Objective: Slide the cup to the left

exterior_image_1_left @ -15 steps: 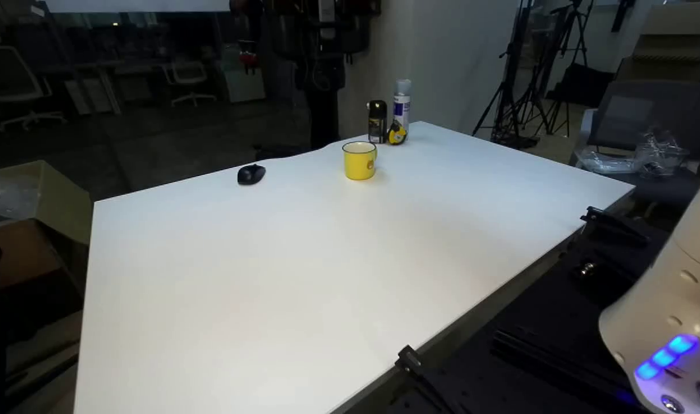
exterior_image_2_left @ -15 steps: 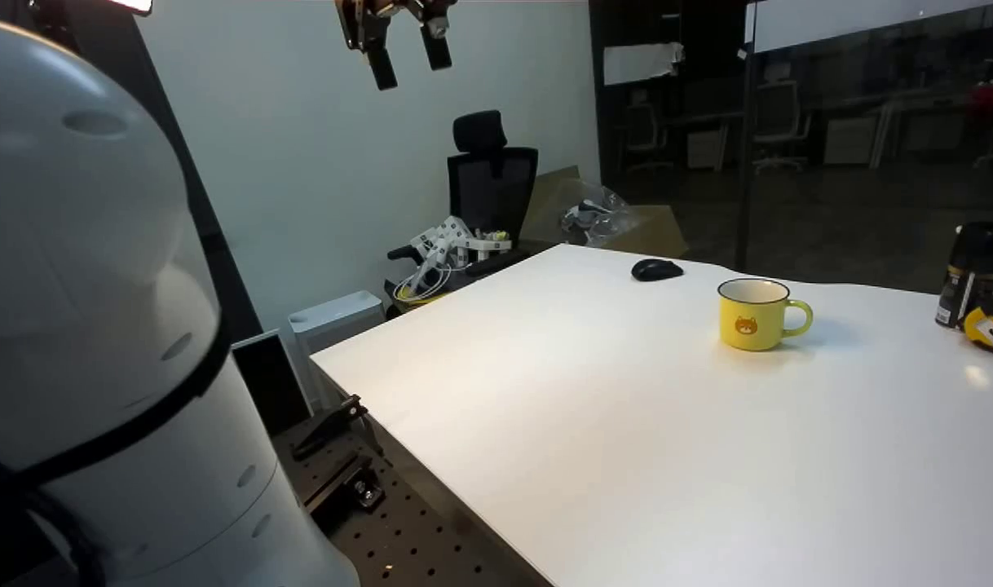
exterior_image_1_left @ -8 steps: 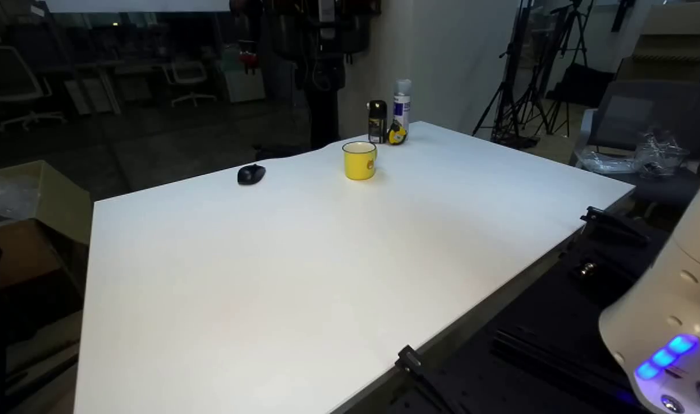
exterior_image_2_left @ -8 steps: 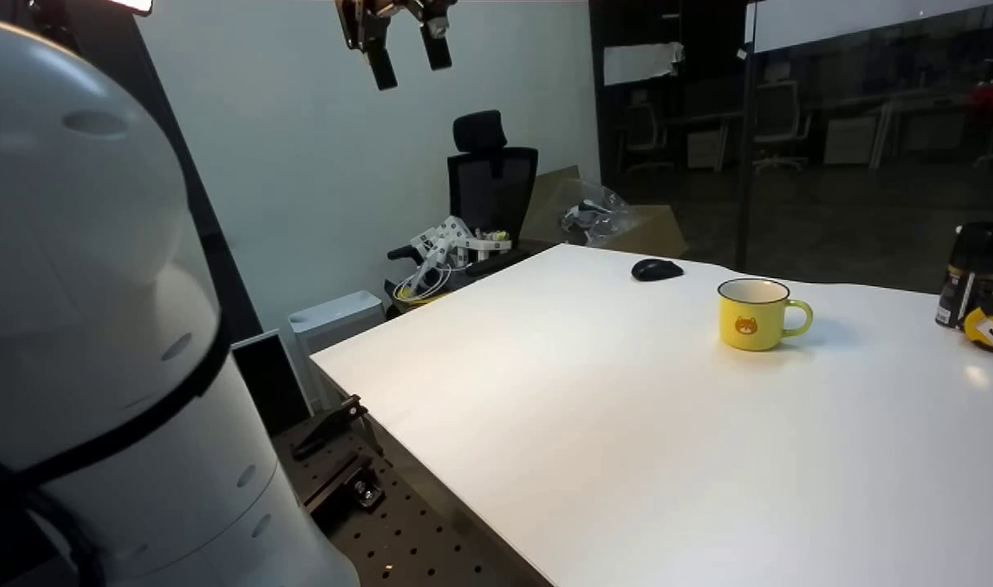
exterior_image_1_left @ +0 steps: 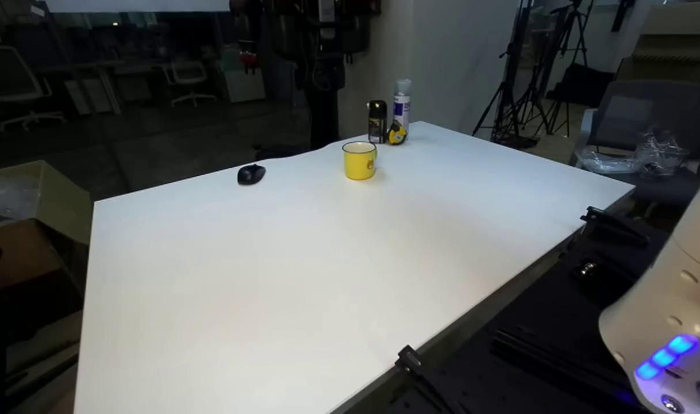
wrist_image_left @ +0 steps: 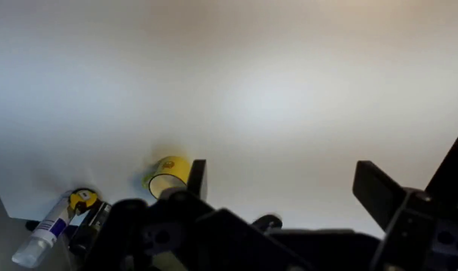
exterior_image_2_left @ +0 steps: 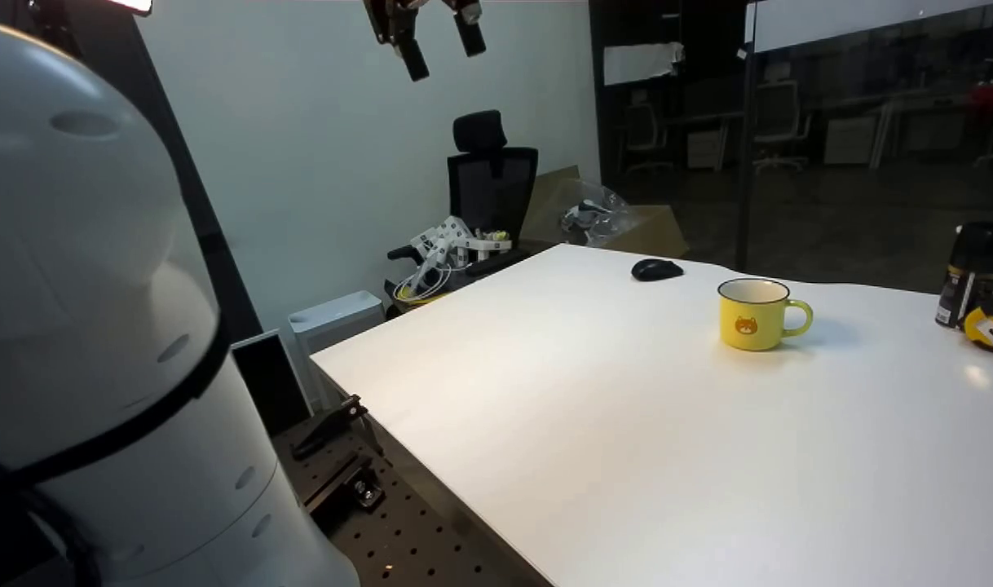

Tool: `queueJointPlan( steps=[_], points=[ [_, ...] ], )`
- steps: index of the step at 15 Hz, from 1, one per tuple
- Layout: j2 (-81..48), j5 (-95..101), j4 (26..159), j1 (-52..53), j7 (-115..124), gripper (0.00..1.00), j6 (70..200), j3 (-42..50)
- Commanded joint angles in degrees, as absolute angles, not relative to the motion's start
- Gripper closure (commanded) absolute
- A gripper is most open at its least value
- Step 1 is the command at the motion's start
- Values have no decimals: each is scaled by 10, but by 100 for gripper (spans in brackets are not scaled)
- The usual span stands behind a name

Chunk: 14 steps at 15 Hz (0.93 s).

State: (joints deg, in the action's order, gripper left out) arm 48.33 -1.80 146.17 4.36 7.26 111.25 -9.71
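Yellow mug [exterior_image_2_left: 753, 322] untouched, the gripper [exterior_image_2_left: 447, 62] hangs high above the worktop [exterior_image_2_left: 594, 424], jaws wide apart, holding nothing. Farther out, the mug stands upright near the far edge; a push too high could tip it, a slide hugging that edge strike the black computer mouse [exterior_image_2_left: 656, 270].

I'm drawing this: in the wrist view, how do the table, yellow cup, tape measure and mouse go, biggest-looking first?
1. Table
2. Yellow cup
3. Tape measure
Unsure: mouse, partly hidden by the claw.

Desks [exterior_image_1_left: 105, 75], office chairs [exterior_image_1_left: 10, 73], tripods [exterior_image_1_left: 508, 80], a robot arm [exterior_image_2_left: 97, 244] and a perforated plate [exterior_image_2_left: 415, 530] suggest an office-like lab.
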Motion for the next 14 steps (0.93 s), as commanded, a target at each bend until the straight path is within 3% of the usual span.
queueJointPlan(
  steps=[1, 8, 14],
  points=[
    [431, 37, 1456, -4, 57, 0, 1197, -63],
    [287, -22, 1418, -22, -30, 0, 1241, 62],
    [261, -46, 1421, -27, -61, 0, 1251, 67]
  ],
)
